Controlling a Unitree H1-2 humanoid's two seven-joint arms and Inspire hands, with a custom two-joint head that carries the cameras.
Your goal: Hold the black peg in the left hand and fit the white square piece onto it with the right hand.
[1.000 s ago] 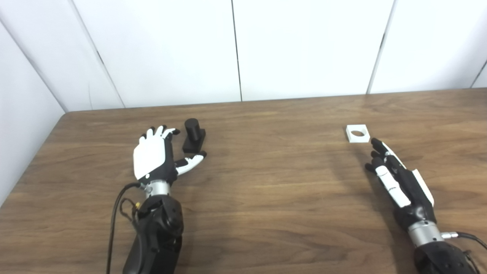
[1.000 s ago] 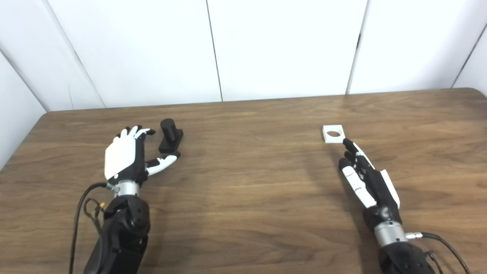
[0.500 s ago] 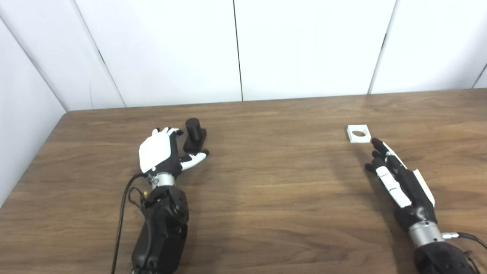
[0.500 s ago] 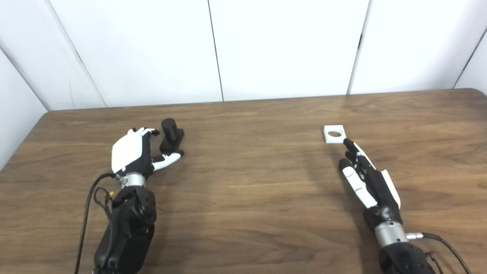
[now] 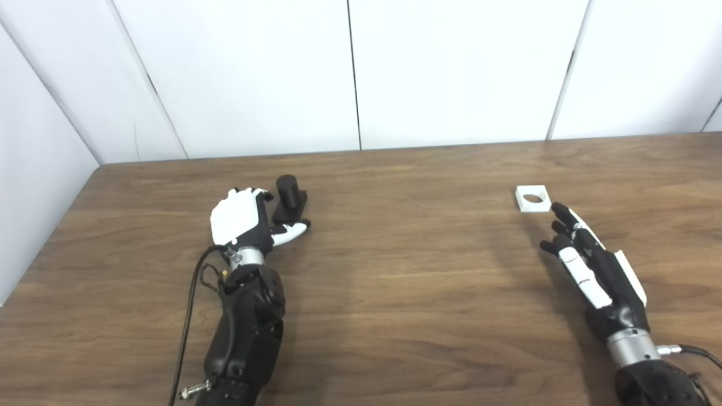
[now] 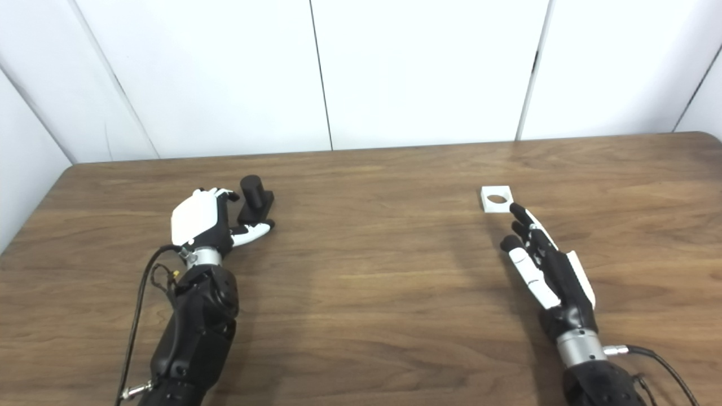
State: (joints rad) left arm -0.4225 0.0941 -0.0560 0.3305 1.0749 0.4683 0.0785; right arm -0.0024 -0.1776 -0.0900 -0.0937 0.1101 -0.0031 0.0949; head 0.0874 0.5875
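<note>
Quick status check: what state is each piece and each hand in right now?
black peg: upright on the table, not lifted
white square piece: flat on the table, hole up, not held
left hand: open, wrapped close beside the peg, grasp not closed
right hand: open, fingers extended, fingertips just short of the white piece

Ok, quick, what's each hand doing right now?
Left hand: open, beside the black peg, not gripping it.
Right hand: open, holding nothing.
</note>
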